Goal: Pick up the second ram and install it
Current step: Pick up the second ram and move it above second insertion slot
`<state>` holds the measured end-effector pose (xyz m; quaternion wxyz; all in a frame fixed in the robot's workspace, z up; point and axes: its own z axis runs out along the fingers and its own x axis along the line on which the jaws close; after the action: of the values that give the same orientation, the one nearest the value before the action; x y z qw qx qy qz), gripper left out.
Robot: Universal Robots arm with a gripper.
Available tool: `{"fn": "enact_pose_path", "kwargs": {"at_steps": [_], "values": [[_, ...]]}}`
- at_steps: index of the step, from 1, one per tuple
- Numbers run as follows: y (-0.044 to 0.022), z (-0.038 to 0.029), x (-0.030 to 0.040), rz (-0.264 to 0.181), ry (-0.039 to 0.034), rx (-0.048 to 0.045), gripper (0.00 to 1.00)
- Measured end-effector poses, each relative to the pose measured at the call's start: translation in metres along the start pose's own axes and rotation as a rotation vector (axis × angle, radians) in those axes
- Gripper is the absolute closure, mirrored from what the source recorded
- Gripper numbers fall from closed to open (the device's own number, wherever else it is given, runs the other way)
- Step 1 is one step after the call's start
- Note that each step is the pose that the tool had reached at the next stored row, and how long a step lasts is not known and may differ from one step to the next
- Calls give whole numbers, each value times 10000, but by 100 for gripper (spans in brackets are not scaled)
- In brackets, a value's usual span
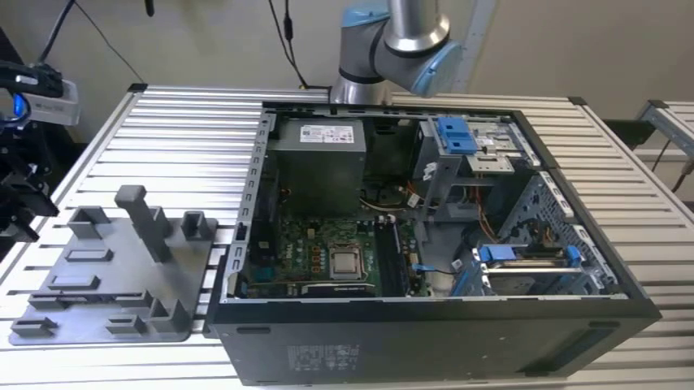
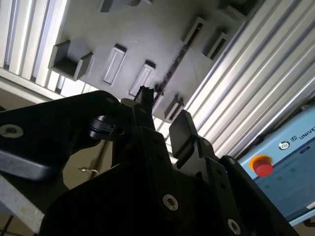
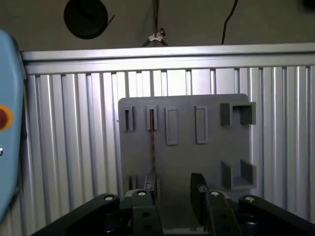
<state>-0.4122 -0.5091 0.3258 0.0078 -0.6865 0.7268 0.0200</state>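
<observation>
The second ram (image 3: 152, 142) stands on edge in a narrow slot of the grey fixture tray (image 3: 182, 162), seen as a thin dark strip running down the tray. The gripper (image 3: 172, 191) hovers above the tray's near end with its fingers (image 3: 198, 189) spread apart. In both wrist views the strip lines up with one finger, not with the gap between the two. Two U-shaped blocks (image 3: 238, 114) rise from the tray on the far side of the other finger, well apart from the strip, and flat rectangular pockets lie just beside it. A pale blue pendant (image 3: 7, 128) with a red button sits on the slatted table (image 3: 74, 123), away from the tray's edge. Bare slats run from the tray up to the table's rim. In the exterior view the open computer case (image 1: 434, 341) lies just beside the tray, on the exterior view's right.
</observation>
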Motion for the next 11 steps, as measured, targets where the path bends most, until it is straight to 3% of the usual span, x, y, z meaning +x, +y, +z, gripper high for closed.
{"fn": "enact_pose_path", "kwargs": {"at_steps": [11], "values": [[-2,174,8,19,-28,9,58]]}}
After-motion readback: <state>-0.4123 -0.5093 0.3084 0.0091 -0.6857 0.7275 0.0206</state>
